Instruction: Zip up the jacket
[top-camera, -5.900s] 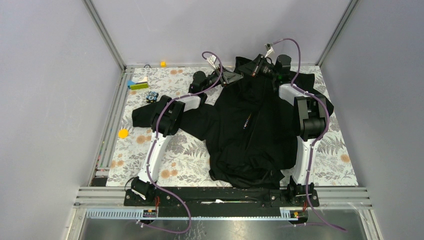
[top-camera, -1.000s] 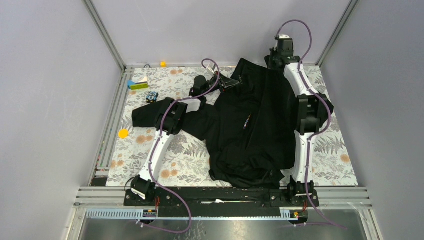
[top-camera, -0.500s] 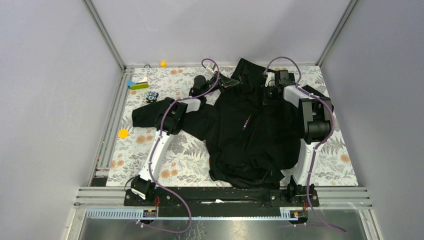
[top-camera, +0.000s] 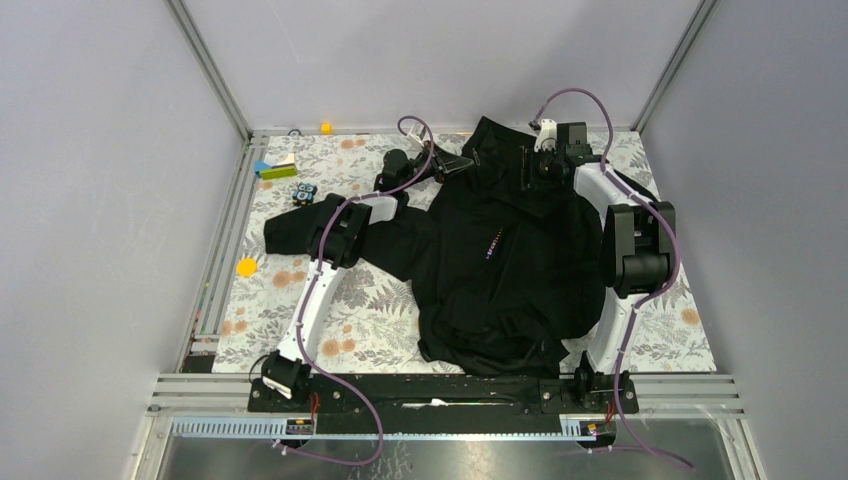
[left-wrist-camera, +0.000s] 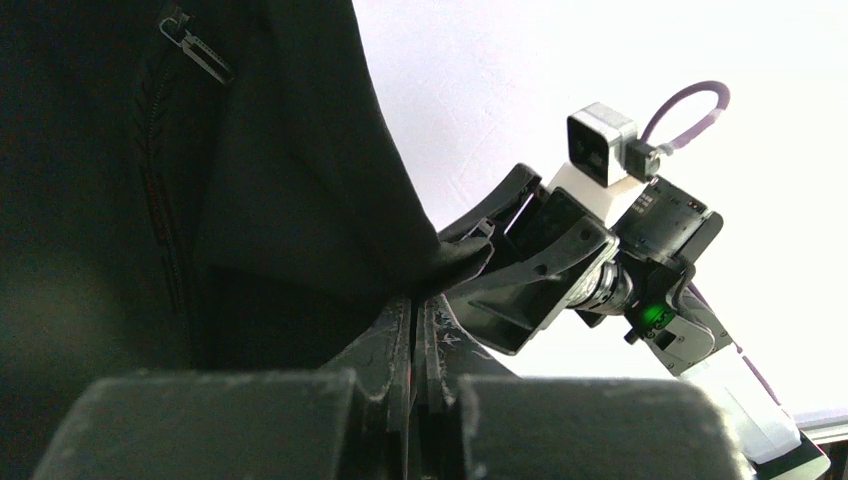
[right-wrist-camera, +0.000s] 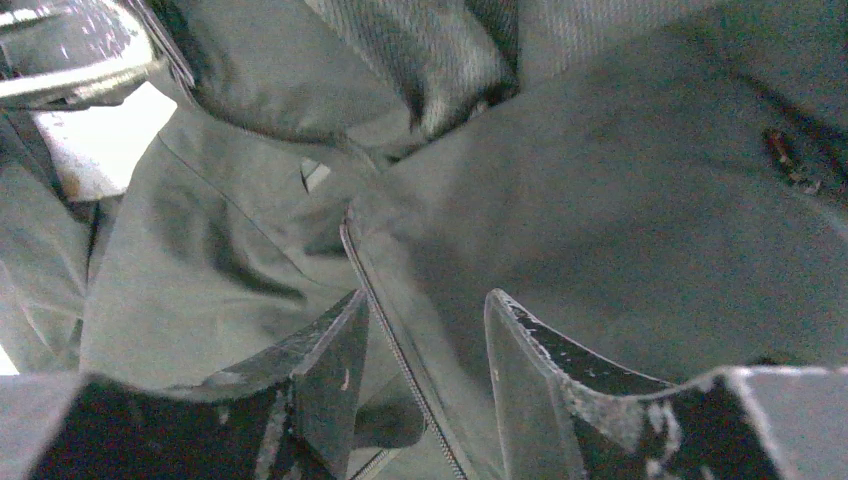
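the jacket (top-camera: 500, 270) lies spread out on the flower-patterned surface (top-camera: 370, 320), filling its middle and right part, collar at the far edge, hem bunched near the arm bases, one sleeve reaching left. a row of tiny coloured marks (top-camera: 491, 243) sits at mid-chest. the left pincer (left-wrist-camera: 415, 335) is closed tight on a fold of black cloth by the collar, at the far side left of centre. the right pincer (right-wrist-camera: 425, 345) is over the collar just to the right, jaws apart, with a zipper edge (right-wrist-camera: 385, 310) running between its fingers, not clamped. a yellow disc (top-camera: 246, 267) and a green block (top-camera: 276, 171) lie on the left.
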